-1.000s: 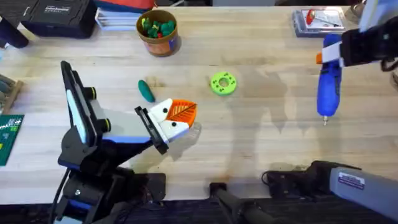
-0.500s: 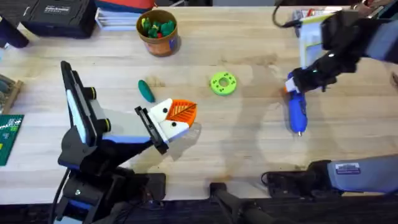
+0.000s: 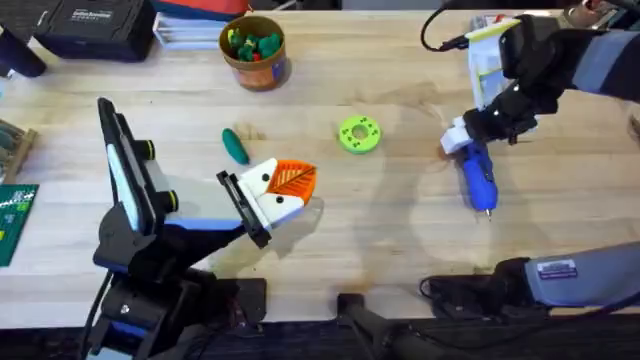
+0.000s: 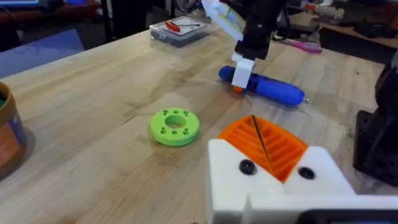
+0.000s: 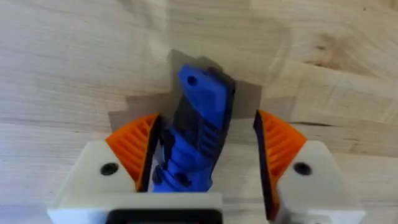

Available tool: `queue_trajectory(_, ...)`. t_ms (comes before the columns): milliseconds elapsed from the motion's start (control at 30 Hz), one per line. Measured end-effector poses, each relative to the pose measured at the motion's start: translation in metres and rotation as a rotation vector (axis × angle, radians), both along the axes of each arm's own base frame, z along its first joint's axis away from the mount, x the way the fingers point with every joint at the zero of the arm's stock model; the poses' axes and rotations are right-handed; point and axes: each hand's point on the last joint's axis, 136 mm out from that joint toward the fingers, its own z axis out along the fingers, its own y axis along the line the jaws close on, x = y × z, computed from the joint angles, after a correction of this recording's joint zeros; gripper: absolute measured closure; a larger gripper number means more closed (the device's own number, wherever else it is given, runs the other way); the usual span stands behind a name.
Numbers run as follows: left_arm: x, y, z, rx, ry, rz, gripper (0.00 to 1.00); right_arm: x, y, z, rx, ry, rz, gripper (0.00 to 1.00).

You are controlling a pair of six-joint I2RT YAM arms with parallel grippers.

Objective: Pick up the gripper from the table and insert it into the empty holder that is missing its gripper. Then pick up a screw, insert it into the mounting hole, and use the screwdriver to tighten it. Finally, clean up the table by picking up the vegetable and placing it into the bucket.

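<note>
Bright even light, soft shadows on table (image 3: 400, 240)

Black case (image 3: 92, 25) at far left edge; clear plastic box (image 3: 510, 35) far right; green circuit board (image 3: 15, 222) left.

table (image 3: 400, 230): pale wood, visible grain, matt finish
screwdriver (image 3: 477, 175): smooth blue plastic, slight sheen; thin metal tip
right gripper (image 5: 205, 149): white plastic blocks, matt; orange ribbed pads
left gripper (image 3: 285, 190): white plastic, orange ribbed pad, dark screw heads
green disc (image 3: 359, 134): bright plastic, matt, small holes in face
vegetable (image 3: 235, 146): dark green, smooth plastic look
bucket (image 3: 255, 52): orange-brown wall, tan rim, slightly glossy
</note>
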Motion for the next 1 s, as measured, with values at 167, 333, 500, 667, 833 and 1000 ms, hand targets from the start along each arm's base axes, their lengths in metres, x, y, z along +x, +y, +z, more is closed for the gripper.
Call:
queue_trajectory(167,0.0,0.0,0.0,0.0,0.0,0.0,0.987,0.002,0.002,0.0,0.007,-0.008,0.003,0.17)
queue_trajectory(333,0.0,0.0,0.0,0.0,0.0,0.0,0.987,0.007,0.014,-0.001,0.071,-0.026,0.018,0.222)
queue_trajectory(500,0.0,0.0,0.0,0.0,0.0,0.0,0.987,0.002,0.017,-0.002,0.089,-0.007,0.021,0.244)
queue_trajectory(667,0.0,0.0,0.0,0.0,0.0,0.0,0.987,0.002,0.017,-0.002,0.089,-0.005,0.02,0.297)
queue_trajectory(833,0.0,0.0,0.0,0.0,0.0,0.0,0.987,0.0,0.018,-0.002,0.09,0.0,0.02,0.353)
queue_trajectory(1000,0.0,0.0,0.0,0.0,0.0,0.0,0.987,0.0,0.018,-0.002,0.09,0.003,0.02,0.374)
